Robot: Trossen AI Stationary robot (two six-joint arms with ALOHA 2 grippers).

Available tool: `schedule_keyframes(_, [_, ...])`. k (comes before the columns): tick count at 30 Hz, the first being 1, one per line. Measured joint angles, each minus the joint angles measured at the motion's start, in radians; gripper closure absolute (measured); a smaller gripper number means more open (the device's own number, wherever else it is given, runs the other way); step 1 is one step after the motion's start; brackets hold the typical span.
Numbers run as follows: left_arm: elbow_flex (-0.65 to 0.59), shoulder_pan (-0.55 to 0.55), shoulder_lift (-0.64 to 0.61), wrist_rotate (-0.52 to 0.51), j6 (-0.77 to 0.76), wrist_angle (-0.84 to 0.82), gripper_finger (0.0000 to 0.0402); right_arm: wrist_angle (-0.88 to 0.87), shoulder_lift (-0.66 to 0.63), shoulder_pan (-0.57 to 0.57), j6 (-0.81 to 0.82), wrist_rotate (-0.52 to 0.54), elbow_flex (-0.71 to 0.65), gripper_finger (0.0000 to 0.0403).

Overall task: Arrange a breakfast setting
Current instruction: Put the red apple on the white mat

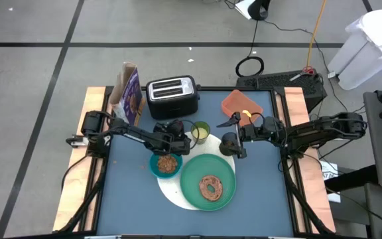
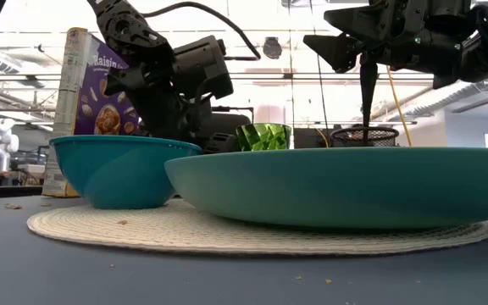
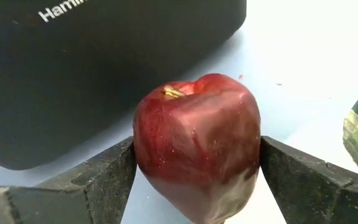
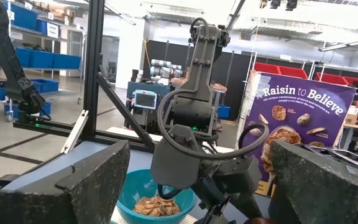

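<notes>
My left gripper (image 1: 175,135) is shut on a dark-red fruit (image 3: 197,149) near the silver toaster (image 1: 171,96). My right gripper (image 1: 234,137) is open above a small black cup (image 2: 371,135), facing the left arm (image 4: 191,143). A brown bagel (image 1: 211,188) lies on the large green plate (image 1: 190,186), which rests on the white round disc (image 1: 172,196). The blue bowl (image 1: 155,167) stands on the disc's left part. The lime cup (image 1: 200,131) stands behind the plate. No spoon shows. My left gripper pinches the fruit's two opposite sides (image 3: 143,146) between its two fingers (image 3: 104,180). The stem end points away from the fingers, toward the toaster. I cannot tell whether the fruit is lifted clear. My right gripper has one finger (image 2: 368,85) reaching down toward the black cup's rim; I cannot tell whether it touches.
A purple cereal box (image 1: 128,93) stands left of the toaster. An orange rectangular tray (image 1: 241,103) lies at the far right. The bowl holds brown cereal (image 4: 154,204). Bare blue table (image 1: 131,206) lies at the near left and near right.
</notes>
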Motion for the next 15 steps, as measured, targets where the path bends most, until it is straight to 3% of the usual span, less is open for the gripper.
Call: schedule_keyframes(15, [-0.001, 0.000, 0.002, 0.084, 0.007, 0.002, 0.0071, 0.000, 0.000, 0.000, 0.000, 0.000, 0.000, 0.0023])
